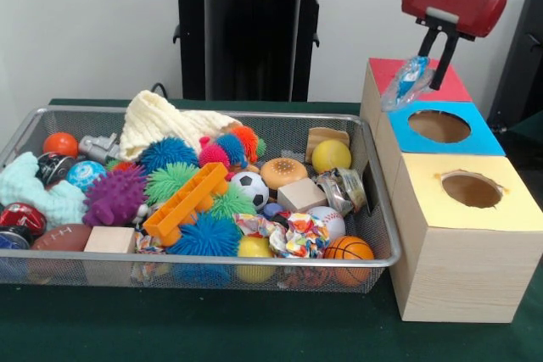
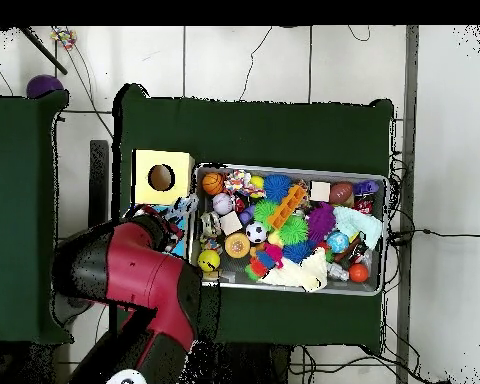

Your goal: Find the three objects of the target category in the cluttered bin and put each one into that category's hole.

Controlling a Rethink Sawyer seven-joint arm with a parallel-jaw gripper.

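We see a clear plastic packet with blue print (image 1: pixel 407 79) pinched between the closed fingers of the gripper (image 1: pixel 437 57), hanging over the red-topped box (image 1: pixel 454 86), just at the edge of the blue-topped box (image 1: pixel 475 137) and at about eleven o'clock from its round hole. The yellow-topped box (image 1: pixel 462 247) sits nearest us, its hole empty as far as we can tell.

At nine o'clock from the boxes stands the wire bin (image 1: pixel 373 209), crowded with toys: spiky rubber balls, a small soccer ball (image 1: pixel 250 187), a mini basketball (image 1: pixel 349 249), a yellow ball (image 1: pixel 331 156), an orange plastic block (image 1: pixel 186 203), wooden blocks, a cream knitted cloth (image 1: pixel 157 120) and a toy burger (image 1: pixel 283 173).

The red arm (image 2: pixel 134 275) comes in from six o'clock in the overhead view, bent over the boxes at the bin's nine o'clock side.
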